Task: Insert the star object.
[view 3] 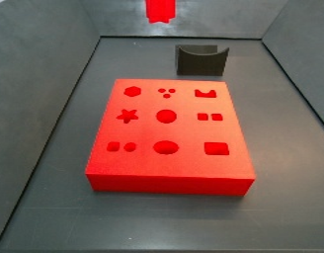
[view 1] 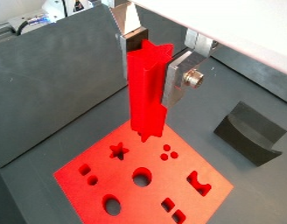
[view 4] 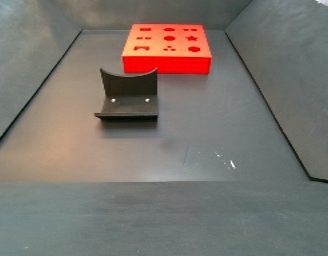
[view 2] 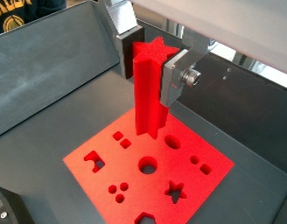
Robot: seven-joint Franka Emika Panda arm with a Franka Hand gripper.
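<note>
My gripper (view 1: 154,70) is shut on the star object (view 1: 147,92), a long bright red peg with a star-shaped top, held upright between the silver fingers. It shows in both wrist views (view 2: 150,87). The peg hangs above the flat red block (view 1: 99,175), apart from it. The block's star hole (view 1: 119,150) lies open beside the peg's lower end. In a side view only the peg's lower end (view 3: 158,10) shows, high above the floor beyond the block (view 3: 192,133) and its star hole (view 3: 126,117). In a side view the block (view 4: 167,62) shows and the gripper does not.
The dark fixture (view 3: 200,59) stands on the floor just beyond the block's far edge; it also shows in a side view (view 4: 127,95) and in a wrist view (view 1: 251,131). Grey sloped walls (view 3: 59,89) enclose the floor.
</note>
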